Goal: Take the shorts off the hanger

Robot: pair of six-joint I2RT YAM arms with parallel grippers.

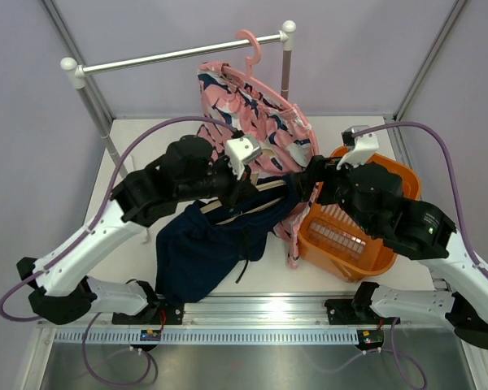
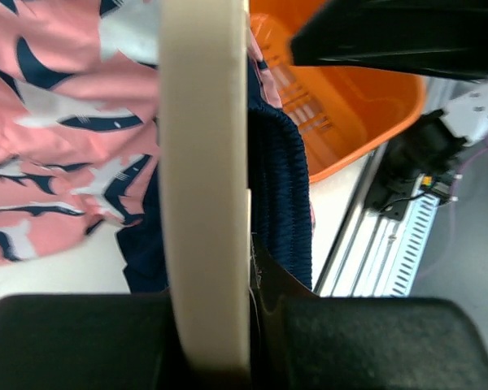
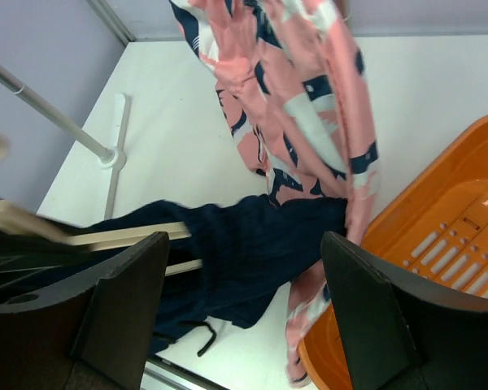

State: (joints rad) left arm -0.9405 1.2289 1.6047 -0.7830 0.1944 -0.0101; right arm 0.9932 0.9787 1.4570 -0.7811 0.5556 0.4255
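Navy drawstring shorts [image 1: 207, 248] droop off the cream wooden hanger bar [image 2: 203, 162], which left gripper [image 2: 228, 341] clamps tight as an anchor; right gripper [image 3: 246, 252], spread wide, straddles the waistband [image 3: 252, 231] just ahead, likely to pull.

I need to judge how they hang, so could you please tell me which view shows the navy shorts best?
Top external: the navy shorts show whole, hanging from the hanger. Left wrist shows only a narrow strip of them beside the hanger bar; right wrist shows just their upper part, cut off below.

Overhead view, close wrist views, shared basket [image 1: 342, 236]
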